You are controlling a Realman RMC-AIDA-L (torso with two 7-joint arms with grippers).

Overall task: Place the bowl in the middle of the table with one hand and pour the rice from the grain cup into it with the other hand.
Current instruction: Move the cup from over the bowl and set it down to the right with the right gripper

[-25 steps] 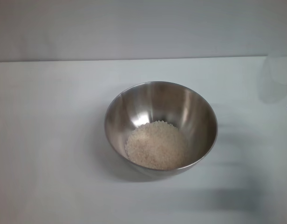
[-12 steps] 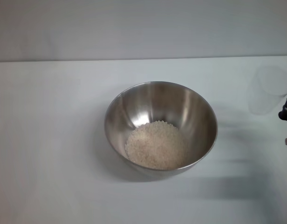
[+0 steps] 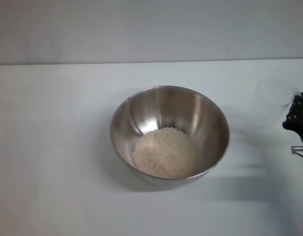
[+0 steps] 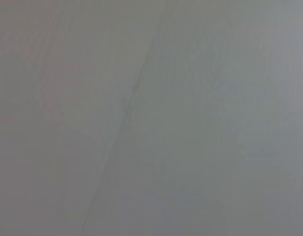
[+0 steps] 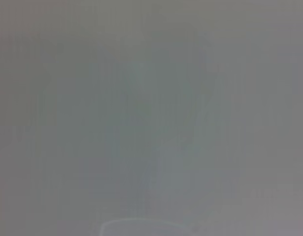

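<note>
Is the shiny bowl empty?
No, the bowl has a heap of rice lying in its bottom.

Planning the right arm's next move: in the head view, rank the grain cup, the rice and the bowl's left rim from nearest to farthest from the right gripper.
1. grain cup: faint, held by the right gripper at the table's right edge.
2. rice: heaped inside the bowl, mid-table.
3. The bowl's left rim: farthest, on the far side of the rice.

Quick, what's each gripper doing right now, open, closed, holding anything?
Left gripper: not in view.
Right gripper: at the table's right edge, closed, holding the grain cup.
</note>
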